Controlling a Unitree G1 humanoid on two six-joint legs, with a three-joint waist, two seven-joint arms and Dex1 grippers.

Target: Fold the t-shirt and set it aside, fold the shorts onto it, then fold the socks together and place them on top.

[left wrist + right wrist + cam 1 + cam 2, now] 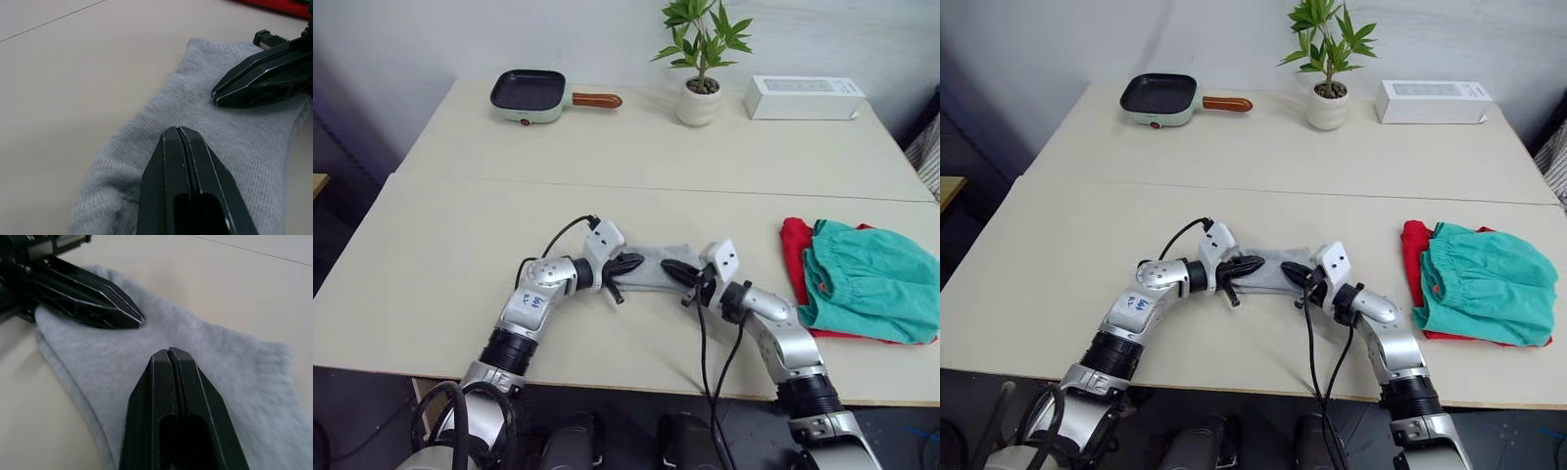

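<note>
The grey socks lie flat on the table near its front edge, apparently one on top of the other. My left gripper is shut, its tip resting over the socks' left end. Facing it, my right gripper is also shut, over the right end. In the wrist views, each closed tip hovers on the grey knit with no fabric pinched. At the right, the teal shorts lie folded on the folded red t-shirt.
Along the far edge stand a small green pan with a brown handle, a potted plant and a white box. A seam runs across the table between the near and far halves.
</note>
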